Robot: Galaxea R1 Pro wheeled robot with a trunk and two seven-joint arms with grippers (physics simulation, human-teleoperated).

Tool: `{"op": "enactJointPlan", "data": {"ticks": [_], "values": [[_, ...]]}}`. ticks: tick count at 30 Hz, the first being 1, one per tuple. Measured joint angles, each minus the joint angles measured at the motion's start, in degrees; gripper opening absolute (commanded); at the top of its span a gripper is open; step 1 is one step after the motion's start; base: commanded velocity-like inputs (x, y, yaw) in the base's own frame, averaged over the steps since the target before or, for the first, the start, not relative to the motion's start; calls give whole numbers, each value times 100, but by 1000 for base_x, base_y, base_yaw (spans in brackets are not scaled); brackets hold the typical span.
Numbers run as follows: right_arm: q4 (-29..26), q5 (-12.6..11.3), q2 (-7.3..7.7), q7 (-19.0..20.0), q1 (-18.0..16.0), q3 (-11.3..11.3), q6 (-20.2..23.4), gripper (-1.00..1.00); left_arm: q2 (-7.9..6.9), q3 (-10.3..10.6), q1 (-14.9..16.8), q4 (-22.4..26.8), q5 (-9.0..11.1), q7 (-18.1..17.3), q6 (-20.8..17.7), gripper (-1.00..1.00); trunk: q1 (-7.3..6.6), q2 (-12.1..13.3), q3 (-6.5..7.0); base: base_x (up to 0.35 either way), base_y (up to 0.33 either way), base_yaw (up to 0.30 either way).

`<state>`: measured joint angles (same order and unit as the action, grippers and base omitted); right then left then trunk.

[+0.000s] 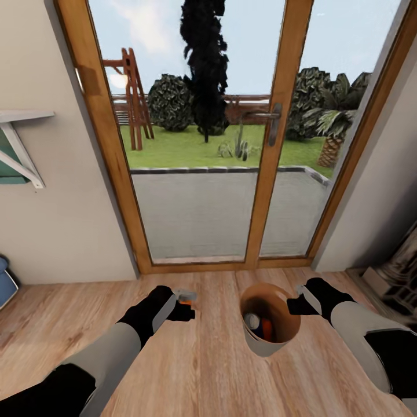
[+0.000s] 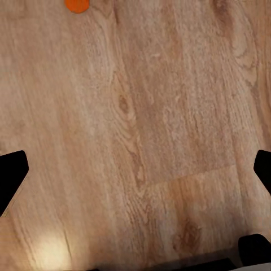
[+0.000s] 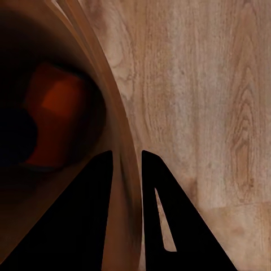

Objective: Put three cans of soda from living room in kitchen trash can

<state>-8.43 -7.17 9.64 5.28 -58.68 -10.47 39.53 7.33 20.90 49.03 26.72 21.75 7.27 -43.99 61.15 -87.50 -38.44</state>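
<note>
The tash can (image 1: 267, 349), grey outside and wood-toned inside, stands on the plank floor before the glass doors. Inside it lie an orange can of soda (image 1: 267, 330) and a darker one with a grey top (image 1: 252, 319); the right wrist view shows the orange can (image 3: 53, 113) down in the bin. My right gripper (image 1: 294, 305) is shut on the bin's rim (image 3: 121, 130), one finger on each side. My left gripper (image 1: 182, 308) is open, its fingers (image 2: 11, 175) wide apart over bare floor. A third, orange can of soda (image 1: 186, 299) sits just beyond its fingertips (image 2: 76, 4).
Wood-framed glass doors (image 1: 272, 191) close off the space straight ahead, with pale walls on both sides. A white shelf bracket (image 1: 23, 156) juts from the left wall, with a blue object (image 1: 6, 284) below it. A patterned stone piece (image 1: 399, 272) stands at the right edge.
</note>
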Motion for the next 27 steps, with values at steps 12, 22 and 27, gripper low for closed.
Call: {"op": "enactJointPlan", "data": {"ticks": [12, 22, 27], "values": [[-8, 7, -8, 1, 0, -7, -25, -100, 22, 7, 1, 7, 0, 10, 37, 100, 0, 0, 2, 266, 171, -4], [-13, 4, -20, 16, 0, -14, -91, -100, 26, 18, 1, 140, -4, 22, 49, 100, 0, 0, 2, 141, 17, 0], [-12, 20, -20, 13, 0, -18, -95, -100, 24, 19, -1, 126, -6, 19, 45, 100, 0, 0, 2, 139, 1, 0]]}}
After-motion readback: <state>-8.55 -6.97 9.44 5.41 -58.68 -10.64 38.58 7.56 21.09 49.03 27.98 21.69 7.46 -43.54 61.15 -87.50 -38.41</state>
